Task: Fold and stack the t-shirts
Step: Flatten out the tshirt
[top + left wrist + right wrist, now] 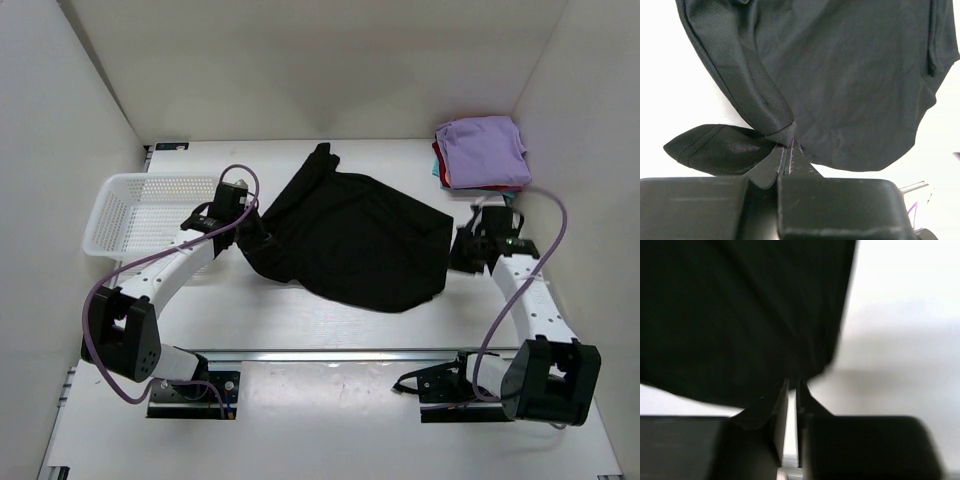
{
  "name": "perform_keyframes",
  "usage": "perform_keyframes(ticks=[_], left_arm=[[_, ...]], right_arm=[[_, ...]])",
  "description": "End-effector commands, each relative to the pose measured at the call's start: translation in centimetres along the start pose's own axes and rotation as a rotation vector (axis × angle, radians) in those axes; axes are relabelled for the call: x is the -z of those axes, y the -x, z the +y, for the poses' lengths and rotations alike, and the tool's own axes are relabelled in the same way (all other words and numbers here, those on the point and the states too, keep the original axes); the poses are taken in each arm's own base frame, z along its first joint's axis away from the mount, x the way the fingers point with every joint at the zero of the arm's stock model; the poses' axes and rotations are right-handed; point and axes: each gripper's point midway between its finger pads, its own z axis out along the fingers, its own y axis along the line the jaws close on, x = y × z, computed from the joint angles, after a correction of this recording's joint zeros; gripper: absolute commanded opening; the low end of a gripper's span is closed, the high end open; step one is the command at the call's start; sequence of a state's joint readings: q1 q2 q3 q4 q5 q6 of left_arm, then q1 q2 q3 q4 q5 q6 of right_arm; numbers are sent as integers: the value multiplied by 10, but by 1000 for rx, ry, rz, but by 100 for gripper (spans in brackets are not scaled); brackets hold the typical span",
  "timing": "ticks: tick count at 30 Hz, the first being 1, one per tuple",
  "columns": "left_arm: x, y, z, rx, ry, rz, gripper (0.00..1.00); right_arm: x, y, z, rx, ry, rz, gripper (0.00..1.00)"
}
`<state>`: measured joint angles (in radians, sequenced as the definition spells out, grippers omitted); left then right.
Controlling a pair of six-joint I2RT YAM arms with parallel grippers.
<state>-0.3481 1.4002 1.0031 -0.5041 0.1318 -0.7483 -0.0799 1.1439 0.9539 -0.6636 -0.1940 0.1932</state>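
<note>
From above, the black t-shirt [355, 235] lies spread and rumpled across the middle of the tabletop [330, 330]; the left jaws are down at its left edge and the right jaws at its right edge; a folded stack [482, 150] of t-shirts, lavender on top with red and teal edges showing beneath, sits in the far right corner, apart from the black one; a white mesh basket [140, 210] stands at the far left.

At the left wrist, the jaws are closed tight on a bunched fold of the black t-shirt [850, 75]; a loose flap of it lies just left of the pinch.

At the right wrist the picture is blurred; the jaws are drawn together to a thin slit, their tips at the edge of the black t-shirt [740, 315]; I cannot tell whether any cloth is caught between them.
</note>
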Motion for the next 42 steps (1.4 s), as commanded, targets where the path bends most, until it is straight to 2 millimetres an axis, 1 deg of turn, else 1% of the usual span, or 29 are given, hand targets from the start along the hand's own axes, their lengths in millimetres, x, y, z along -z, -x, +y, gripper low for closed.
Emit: perform_keyframes(ticks=[1, 2, 3, 6, 8, 10, 12, 13, 15, 16, 18, 20, 21, 22, 23, 24, 26, 27, 28, 29, 31, 33, 34, 35, 36, 37, 39, 40, 42], left_arm=[[8, 1, 8, -13, 17, -4, 0], [9, 1, 7, -15, 16, -3, 0], [10, -2, 8, -20, 21, 4, 0], [11, -2, 9, -20, 17, 0, 0], [10, 1, 12, -8, 22, -6, 0], [11, -3, 11, -20, 21, 6, 0], [9, -6, 14, -19, 21, 14, 0], [10, -5, 13, -20, 19, 6, 0], [12, -6, 13, -22, 16, 7, 0], [11, -5, 15, -16, 20, 2, 0], [11, -8, 17, -21, 20, 10, 0], [10, -9, 14, -22, 13, 11, 0], [9, -10, 14, -27, 12, 15, 0], [9, -13, 15, -24, 15, 28, 0], [8, -12, 11, -29, 5, 20, 0], [7, -12, 11, -37, 3, 22, 0], [6, -15, 11, -33, 6, 32, 0], [7, -14, 10, -35, 4, 28, 0], [8, -12, 6, -40, -5, 20, 0], [7, -12, 9, -38, 2, 22, 0], [8, -14, 7, -46, -1, 29, 0], [8, -14, 6, -49, -4, 26, 0], [6, -15, 9, -51, 4, 29, 0], [7, -13, 7, -49, 2, 25, 0], [8, -14, 6, -52, 0, 23, 0], [7, -14, 7, -54, 0, 23, 0], [7, -15, 5, -57, -8, 30, 0], [7, -14, 5, -58, -5, 25, 0], [8, -14, 4, -60, -6, 26, 0]], right_arm=[[-9, -54, -5, -86, 60, 70, 11], [-15, -73, -6, -97, 63, 117, 12], [-17, -79, -2, -99, 78, 127, 12], [-33, -121, 4, -113, 78, 241, 12], [-38, -126, 9, -112, 92, 255, 13], [-44, -138, 15, -104, 93, 287, 17], [-52, -143, 10, -132, 70, 306, 28], [-53, -140, 8, -142, 61, 302, 29], [-56, -144, 0, -148, 28, 309, 39], [-57, -144, -1, -159, 16, 313, 42], [-59, -138, -8, -159, -9, 288, 47], [-61, -132, -7, -155, -5, 264, 46], [-61, -126, -13, -164, -11, 240, 41], [-62, -124, -15, -171, -3, 231, 29], [-63, -117, -16, -184, 2, 217, 25], [-63, -113, -17, -180, -2, 210, 26], [-64, -111, -19, -177, -6, 220, 36], [-64, -110, -22, -176, -21, 220, 45], [-64, -105, -21, -167, -23, 209, 50], [-65, -108, -22, -173, -33, 225, 52], [-64, -103, -28, -168, -60, 211, 57], [-63, -106, -34, -171, -90, 212, 59], [-62, -101, -38, -180, -100, 194, 60], [-63, -100, -43, -192, -110, 183, 67], [-64, -102, -50, -205, -125, 187, 67], [-65, -97, -48, -194, -104, 167, 68], [-71, -100, -52, -192, -92, 171, 68], [-77, -96, -51, -179, -77, 166, 69], [-91, -106, -43, -143, -44, 232, 68]])
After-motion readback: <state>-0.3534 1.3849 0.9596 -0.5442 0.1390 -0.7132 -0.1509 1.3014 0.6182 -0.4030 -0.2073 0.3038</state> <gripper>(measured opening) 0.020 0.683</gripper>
